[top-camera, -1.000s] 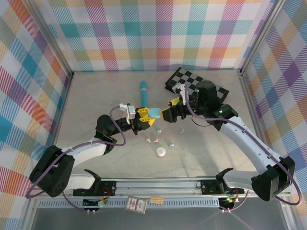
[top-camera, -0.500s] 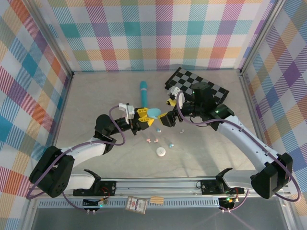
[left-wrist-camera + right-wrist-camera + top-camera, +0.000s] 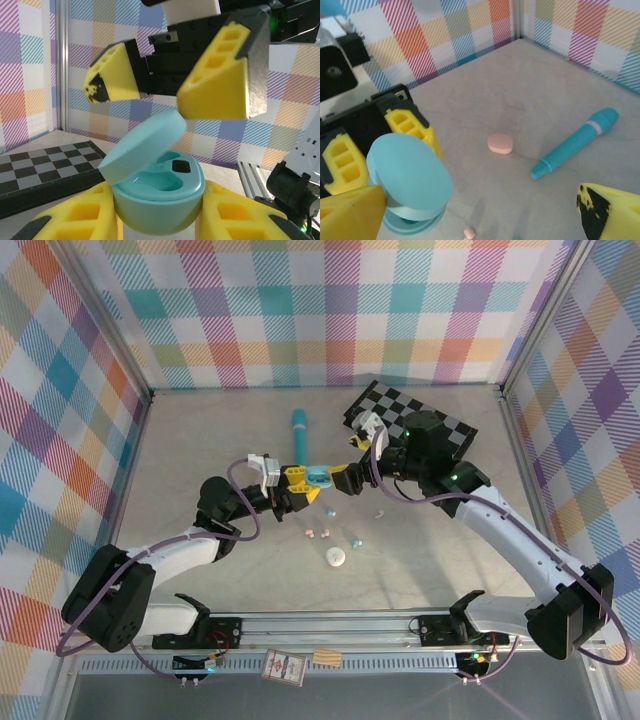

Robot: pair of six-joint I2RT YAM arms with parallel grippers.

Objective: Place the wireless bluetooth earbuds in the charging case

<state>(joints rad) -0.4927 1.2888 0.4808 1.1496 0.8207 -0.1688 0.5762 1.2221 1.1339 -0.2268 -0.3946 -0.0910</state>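
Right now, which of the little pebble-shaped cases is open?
The light blue oval plastic case, held in the left gripper: its lid is tipped up. The white oval case and the pink oval case lie closed on the table.

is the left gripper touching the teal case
Touching. The left wrist view shows the case wedged in the left gripper, with both yellow fingers pressed against its sides.
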